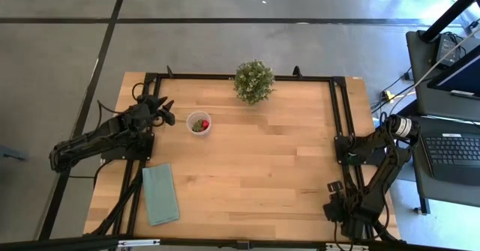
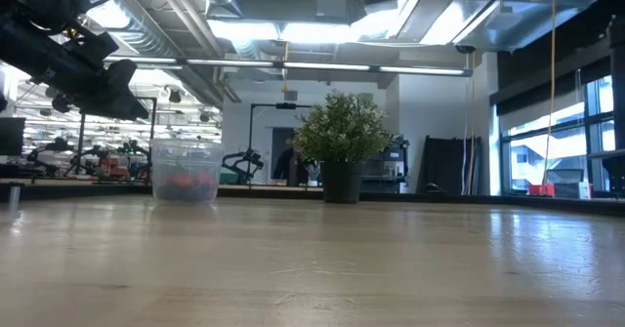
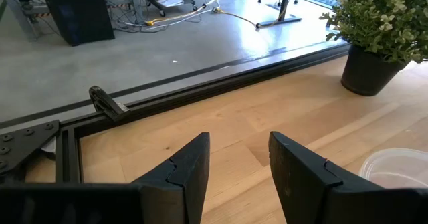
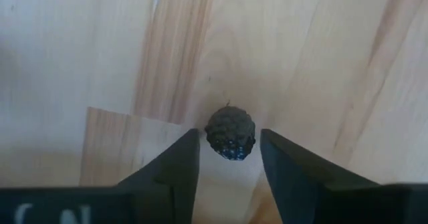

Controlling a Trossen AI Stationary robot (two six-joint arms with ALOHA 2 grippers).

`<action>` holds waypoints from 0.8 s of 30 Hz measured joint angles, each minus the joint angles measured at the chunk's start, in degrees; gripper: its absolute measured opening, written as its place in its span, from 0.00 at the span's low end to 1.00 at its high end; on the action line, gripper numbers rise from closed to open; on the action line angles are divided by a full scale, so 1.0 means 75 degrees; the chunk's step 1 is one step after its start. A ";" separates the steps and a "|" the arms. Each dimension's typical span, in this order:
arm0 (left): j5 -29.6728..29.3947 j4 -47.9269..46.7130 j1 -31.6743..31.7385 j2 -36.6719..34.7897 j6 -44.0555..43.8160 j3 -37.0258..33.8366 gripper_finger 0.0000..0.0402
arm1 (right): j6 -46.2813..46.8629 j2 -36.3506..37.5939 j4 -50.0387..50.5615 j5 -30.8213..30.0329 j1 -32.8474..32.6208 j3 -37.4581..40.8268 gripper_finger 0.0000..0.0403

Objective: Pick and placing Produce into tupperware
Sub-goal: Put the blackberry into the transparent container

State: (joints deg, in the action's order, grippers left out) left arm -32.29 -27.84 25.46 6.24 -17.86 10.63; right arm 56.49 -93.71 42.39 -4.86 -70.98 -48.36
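High view: tupperware [image 1: 199, 123] near the table's [image 1: 255, 176] far-left edge, red produce inside; left gripper [image 1: 163, 110] just beside it.

Left wrist view: its fingers parted, empty.

Right wrist view: right gripper [image 4: 229, 158] straddles a dark berry [image 4: 230, 133], evidently for delivery.

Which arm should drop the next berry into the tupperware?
Right. The right gripper has a dark berry between its fingers, though it sits far from the tupperware. The left gripper is beside the tupperware but open and empty.

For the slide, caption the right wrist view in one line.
Right gripper pointing down at the wooden table, a dark round berry sitting between its fingertips.
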 joint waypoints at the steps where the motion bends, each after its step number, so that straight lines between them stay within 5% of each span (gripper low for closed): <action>1: 0.0000 -0.0002 0.0000 0.0000 -0.0002 0.0001 0.36 | 0.0000 0.0000 0.0000 -0.0001 0.0000 0.0000 0.41; 24: 0.0000 -0.0002 0.0001 0.0000 0.0001 0.0000 0.36 | -0.0624 0.0000 -0.0280 -0.0020 -0.0003 0.0000 0.43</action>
State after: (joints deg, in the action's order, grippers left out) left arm -32.29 -27.86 25.47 6.24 -17.85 10.64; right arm 51.81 -93.71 40.29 -5.02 -71.00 -48.36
